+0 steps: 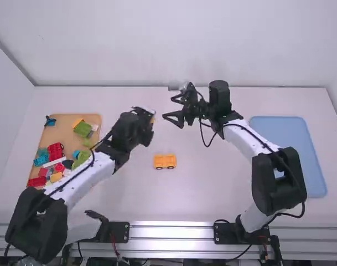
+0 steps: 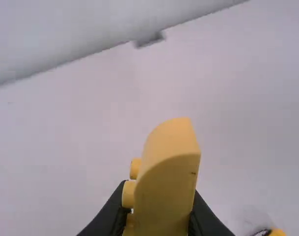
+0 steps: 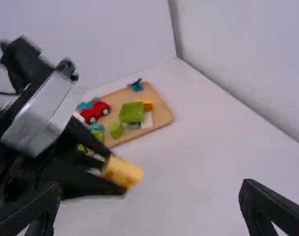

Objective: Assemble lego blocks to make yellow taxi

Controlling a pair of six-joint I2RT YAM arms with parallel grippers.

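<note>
High view, yellow car piece (image 1: 165, 161): on the table (image 1: 212, 194) between the two arms, where both could work on it; probably the taxi's base
High view, wooden tray (image 1: 63, 136): at the left, keeping loose blocks (image 1: 81, 158) together
Left wrist view, left gripper (image 2: 159, 219): closed on a curved yellow block (image 2: 166, 196), its rounded end and studs exposed, perhaps to allow a handover or regrip
Right wrist view, right gripper (image 3: 149, 209): fingers spread wide with nothing between them, the held block beyond; the gap would suit receiving it
</note>
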